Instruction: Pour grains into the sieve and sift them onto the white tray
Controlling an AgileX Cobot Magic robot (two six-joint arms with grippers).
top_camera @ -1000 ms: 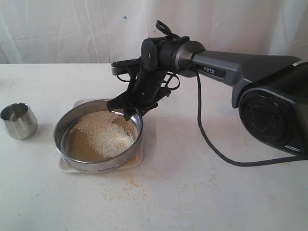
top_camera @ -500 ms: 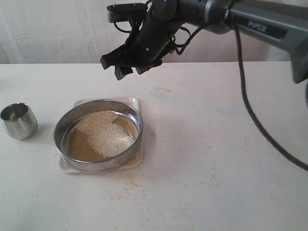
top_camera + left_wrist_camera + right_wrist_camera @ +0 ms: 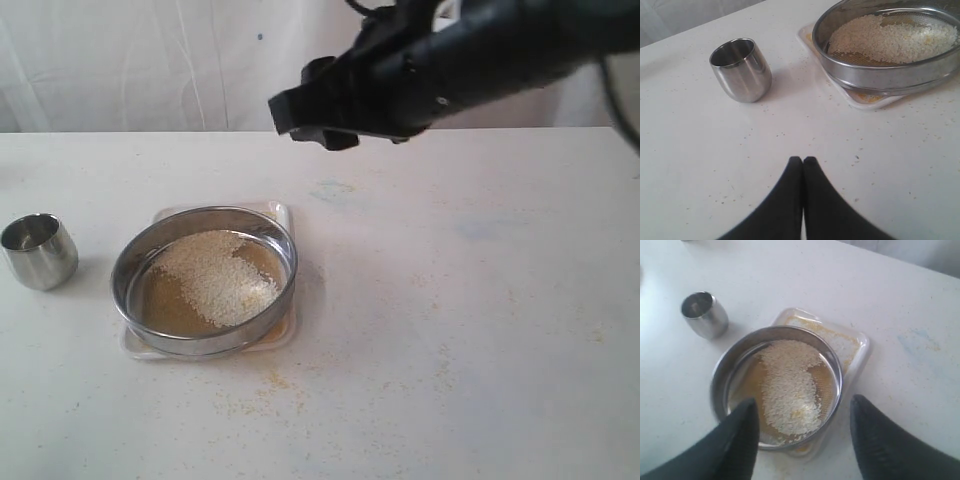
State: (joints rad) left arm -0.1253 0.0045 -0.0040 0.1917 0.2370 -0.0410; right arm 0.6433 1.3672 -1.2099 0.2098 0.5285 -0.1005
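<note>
The sieve (image 3: 130,262) rests on the white tray (image 3: 282,213), left of the table's middle. Pale coarse grains (image 3: 215,275) lie heaped on its mesh, and yellow meal shows on the tray below. My right gripper (image 3: 805,401) hangs open high above the sieve, holding nothing; in the exterior view this gripper (image 3: 310,125) is a dark blur up and to the right of the sieve. My left gripper (image 3: 803,159) is shut and empty over bare table, short of the sieve (image 3: 880,75), the grains (image 3: 890,37) and the tray (image 3: 860,98). It does not appear in the exterior view.
A small steel cup (image 3: 38,250) stands upright left of the sieve; the cup (image 3: 740,70) looks empty inside. Scattered yellow grains (image 3: 265,385) dot the table in front of the tray. White cloth hangs behind the table.
My right gripper has left the sieve's far rim, opened wider and risen up and to the right. The sieve, tray and cup have not moved.
</note>
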